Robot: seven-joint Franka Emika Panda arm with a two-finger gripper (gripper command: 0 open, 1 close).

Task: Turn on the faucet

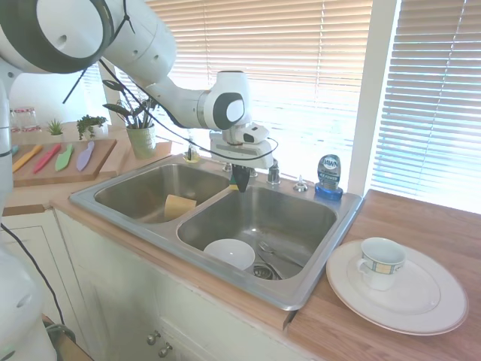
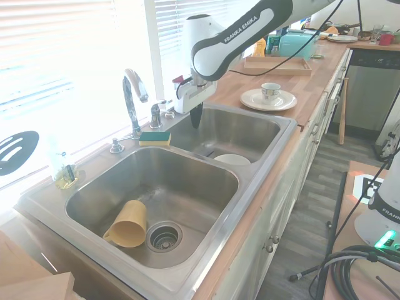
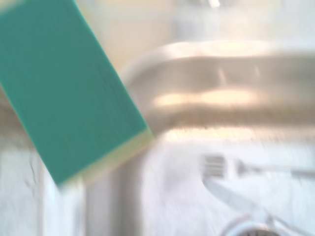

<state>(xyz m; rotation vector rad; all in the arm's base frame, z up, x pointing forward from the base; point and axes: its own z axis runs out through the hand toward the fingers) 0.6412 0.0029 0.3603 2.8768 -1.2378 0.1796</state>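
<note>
- The faucet [image 2: 132, 100] stands on the sink's back ledge behind the divider between the two basins — a tall, polished chrome gooseneck whose long axis is upright, its arch curling over so the spout tip points down toward the basins.
- Its small chrome lever handle [image 2: 155, 115] sits as a separate short post just beside the neck, on the side nearer the arm.
- In the first exterior view the arm hides most of the gooseneck.
- The hand [image 2: 195, 117] hangs point-down over the back edge of the basin that holds the bowl, near the lever but apart from it; its dark fingers look drawn together into one narrow tip, holding nothing.
- A rectangular sponge [image 2: 154, 137], green on top with a yellow underlayer, lies flat on the ledge at the foot of the faucet; in the wrist view it fills one corner as a blurred teal slab.
- The double sink [image 2: 250, 231] is brushed stainless steel, set in a wood-grain countertop [image 1: 421, 218].
- A round white bowl [image 1: 229, 253] rests in one basin; a yellow cup [image 2: 127, 224] lies tipped on its side beside the drain of the other.
- A blue dish-soap bottle [image 1: 328, 176] stands on the sink's back corner.
</note>
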